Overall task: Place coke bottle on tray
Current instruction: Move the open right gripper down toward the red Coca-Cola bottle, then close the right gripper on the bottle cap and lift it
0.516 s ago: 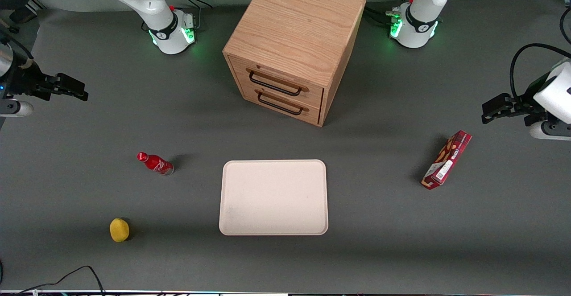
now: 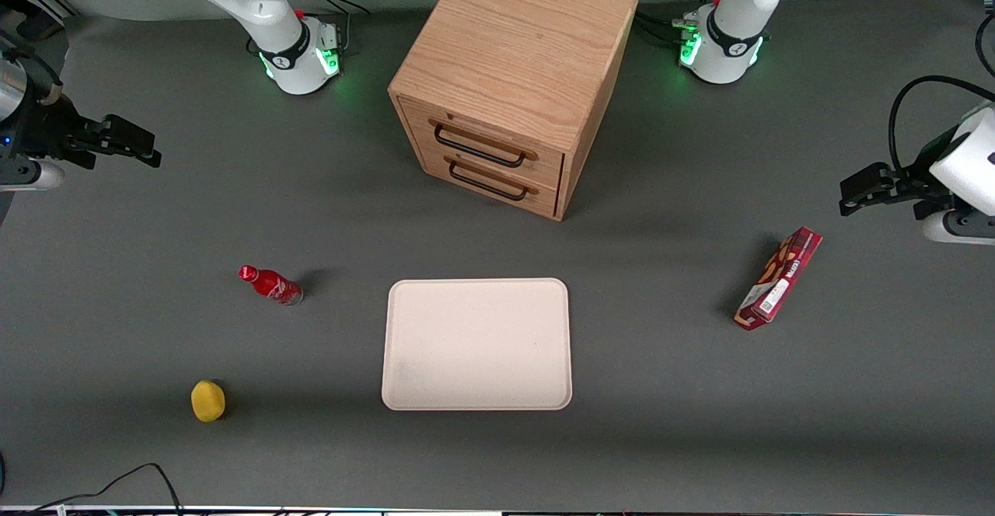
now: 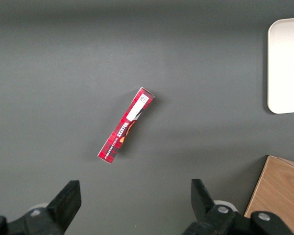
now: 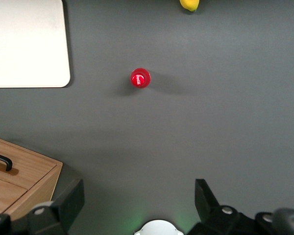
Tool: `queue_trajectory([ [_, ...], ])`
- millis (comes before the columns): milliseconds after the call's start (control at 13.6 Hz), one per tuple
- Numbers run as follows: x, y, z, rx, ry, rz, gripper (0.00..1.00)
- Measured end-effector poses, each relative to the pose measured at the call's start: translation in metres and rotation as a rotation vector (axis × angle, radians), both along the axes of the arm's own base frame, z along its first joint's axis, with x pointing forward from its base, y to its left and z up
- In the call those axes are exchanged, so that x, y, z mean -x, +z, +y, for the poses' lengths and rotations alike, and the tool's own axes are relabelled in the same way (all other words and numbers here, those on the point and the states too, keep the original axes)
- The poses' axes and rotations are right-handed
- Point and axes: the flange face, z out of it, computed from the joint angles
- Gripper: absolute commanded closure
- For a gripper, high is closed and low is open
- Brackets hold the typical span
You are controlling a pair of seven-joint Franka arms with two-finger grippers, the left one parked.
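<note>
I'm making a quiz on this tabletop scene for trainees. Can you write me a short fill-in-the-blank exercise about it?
1. The coke bottle stands on the ____, not on the tray.
2. The gripper is open and holds ____.
3. The yellow thing nearer the front camera than the bottle is a ____.
4. The wooden cabinet has ____ drawers.

Missing words: table; nothing; lemon; two
</note>
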Motion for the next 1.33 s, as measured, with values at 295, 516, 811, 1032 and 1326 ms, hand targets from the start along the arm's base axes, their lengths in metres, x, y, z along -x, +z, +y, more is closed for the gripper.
queue_trajectory([
  [295,-0.033,-0.065,-0.001,-0.001,0.019,0.013,0.0],
  [516,-0.058,-0.149,0.002,-0.002,0.044,-0.02,0.0],
  [811,-0.063,-0.245,0.012,-0.005,0.077,-0.096,0.0],
  [1032,-0.047,-0.293,0.014,-0.007,0.099,-0.132,0.07],
  [1326,-0.041,-0.304,0.014,-0.006,0.102,-0.138,0.37],
])
